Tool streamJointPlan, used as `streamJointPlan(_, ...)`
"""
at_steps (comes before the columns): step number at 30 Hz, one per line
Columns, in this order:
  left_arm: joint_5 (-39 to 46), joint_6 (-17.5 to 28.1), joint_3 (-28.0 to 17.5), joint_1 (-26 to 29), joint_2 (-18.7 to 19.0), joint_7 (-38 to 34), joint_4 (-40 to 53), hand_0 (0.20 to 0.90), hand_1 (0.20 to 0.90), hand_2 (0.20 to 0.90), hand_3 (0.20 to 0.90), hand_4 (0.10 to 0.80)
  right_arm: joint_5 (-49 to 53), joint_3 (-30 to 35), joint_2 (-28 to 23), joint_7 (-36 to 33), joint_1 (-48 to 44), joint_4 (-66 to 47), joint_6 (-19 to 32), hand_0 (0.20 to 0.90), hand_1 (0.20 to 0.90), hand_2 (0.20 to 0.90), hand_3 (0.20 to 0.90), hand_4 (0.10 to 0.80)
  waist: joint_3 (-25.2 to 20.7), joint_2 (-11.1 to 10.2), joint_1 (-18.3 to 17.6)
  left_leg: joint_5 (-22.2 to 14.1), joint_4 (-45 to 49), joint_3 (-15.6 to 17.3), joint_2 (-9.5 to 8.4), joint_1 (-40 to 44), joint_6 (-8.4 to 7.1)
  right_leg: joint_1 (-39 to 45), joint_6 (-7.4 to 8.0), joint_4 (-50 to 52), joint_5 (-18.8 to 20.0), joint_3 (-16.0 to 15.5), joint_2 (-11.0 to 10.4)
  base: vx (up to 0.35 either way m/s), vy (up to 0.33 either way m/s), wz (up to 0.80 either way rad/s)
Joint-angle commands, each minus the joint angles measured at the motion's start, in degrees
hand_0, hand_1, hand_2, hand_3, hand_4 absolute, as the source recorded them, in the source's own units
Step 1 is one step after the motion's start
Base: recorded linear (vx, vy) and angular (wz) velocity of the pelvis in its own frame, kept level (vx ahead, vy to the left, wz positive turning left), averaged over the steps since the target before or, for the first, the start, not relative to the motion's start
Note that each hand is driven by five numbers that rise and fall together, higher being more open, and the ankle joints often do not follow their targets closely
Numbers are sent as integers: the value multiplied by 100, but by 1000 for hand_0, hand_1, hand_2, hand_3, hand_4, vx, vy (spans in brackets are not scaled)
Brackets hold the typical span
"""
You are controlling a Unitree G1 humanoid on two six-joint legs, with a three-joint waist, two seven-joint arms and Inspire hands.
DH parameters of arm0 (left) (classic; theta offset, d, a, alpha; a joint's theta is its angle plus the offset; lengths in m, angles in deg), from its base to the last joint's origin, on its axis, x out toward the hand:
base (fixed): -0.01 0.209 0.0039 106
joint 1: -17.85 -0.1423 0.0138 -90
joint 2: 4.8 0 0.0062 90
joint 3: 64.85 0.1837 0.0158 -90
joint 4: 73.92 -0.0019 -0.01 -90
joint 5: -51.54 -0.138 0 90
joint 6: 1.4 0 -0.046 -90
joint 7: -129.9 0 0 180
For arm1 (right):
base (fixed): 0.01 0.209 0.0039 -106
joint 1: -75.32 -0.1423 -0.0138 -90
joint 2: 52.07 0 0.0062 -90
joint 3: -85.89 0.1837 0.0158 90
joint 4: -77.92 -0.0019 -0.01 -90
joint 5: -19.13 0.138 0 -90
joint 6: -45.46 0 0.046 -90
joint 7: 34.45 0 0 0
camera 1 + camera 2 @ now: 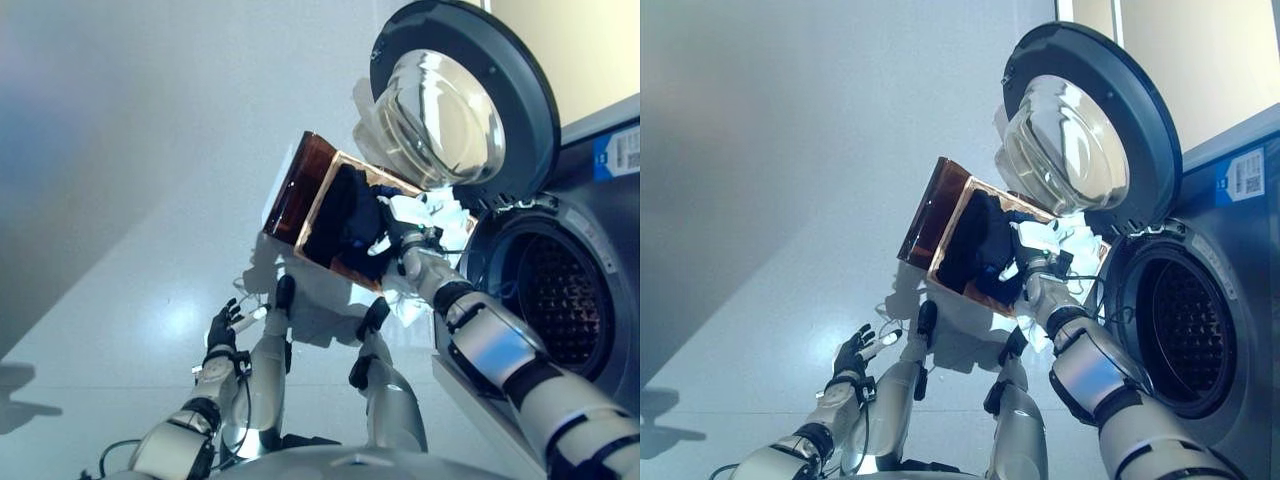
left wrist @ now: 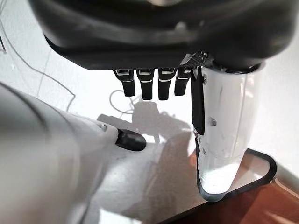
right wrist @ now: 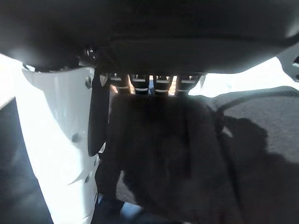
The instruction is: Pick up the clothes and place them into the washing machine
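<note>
The washer [image 1: 600,240] stands at the robot's right with its round door [image 1: 462,100] swung wide, the domed glass bulging out of a dark grey ring. The drum mouth [image 1: 550,300] is unobstructed, a dark perforated metal hollow inside a grey rim. To the left the pale, glossy floor [image 1: 120,200] lies broad and bare.

A brown, translucent, square-edged basket [image 1: 300,185] sits on the floor just beside the door's lower edge, near the drum mouth. The clothes [image 1: 345,215] are a dark, almost black, soft bundle, limp and folded, over the basket's opening. The right hand [image 1: 400,225] is at the bundle; in the right wrist view its fingers [image 3: 140,84] are spread over the dark cloth, with the white-covered thumb [image 3: 65,140] alongside.

The left hand [image 1: 222,325] hangs low on the left, apart from everything, fingers loosely spread and holding nothing.
</note>
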Motion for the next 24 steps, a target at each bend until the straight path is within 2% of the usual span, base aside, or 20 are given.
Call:
streamJointPlan(1,289,271,240,-133,43,-74,288,900,900,900,900,800,-238,-203,-291,-239,-803,145,-120,900,900,900,900,800,135,140,177,367,-352,-297,-153,-433,-192,-129,429,744,-96,404,-301,-69,8,2)
streamJointPlan(12,685,362,477,-206,222,-45,1543,900,900,900,900,800,-440,-423,-536,-203,-1218,204,-250,900,900,900,900,800,377,72,135,530,-352,-448,-89,-974,-194,-645,432,732,48,434,-174,-63,-5,0)
streamJointPlan(24,871,341,459,-244,274,-74,1896,900,900,900,900,800,-597,-621,-356,-138,-1524,259,-347,900,900,900,900,800,377,-113,136,493,-153,-436,7,-1172,-99,-958,350,783,14,566,-11,-30,-4,-2)
